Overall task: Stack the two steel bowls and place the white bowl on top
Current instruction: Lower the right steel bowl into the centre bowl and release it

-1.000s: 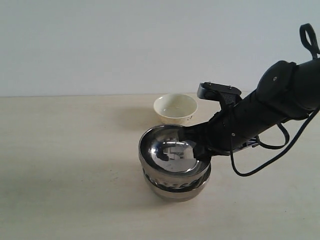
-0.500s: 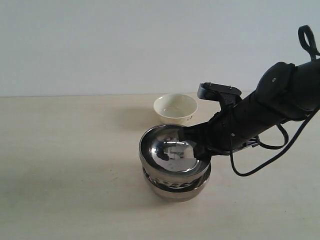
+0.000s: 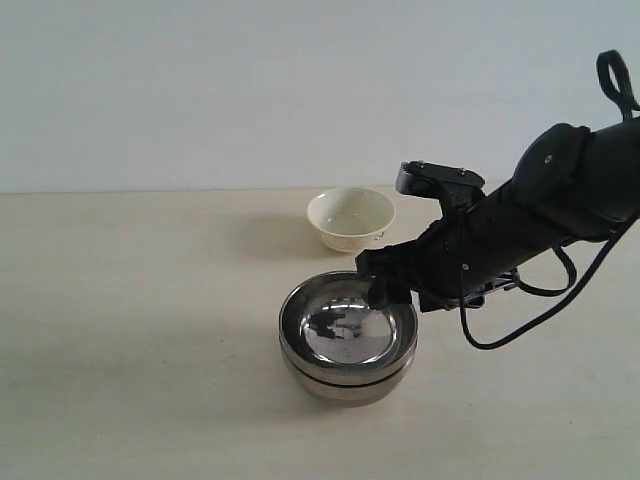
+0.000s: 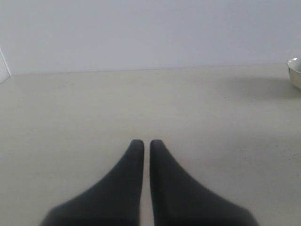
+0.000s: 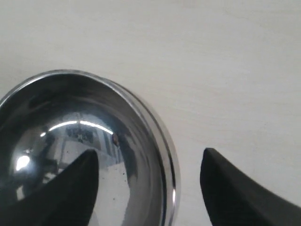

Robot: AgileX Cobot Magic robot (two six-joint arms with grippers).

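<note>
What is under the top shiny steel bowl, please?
The second shiny round steel bowl sits nested under the upper shiny steel bowl. Only its outer wall shows below the rim; its inside is covered.

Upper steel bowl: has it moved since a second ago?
Yes. The upper steel bowl has dropped, now nested level in the lower steel bowl; its far rim sits lower against the unmoved white bowl.
</note>
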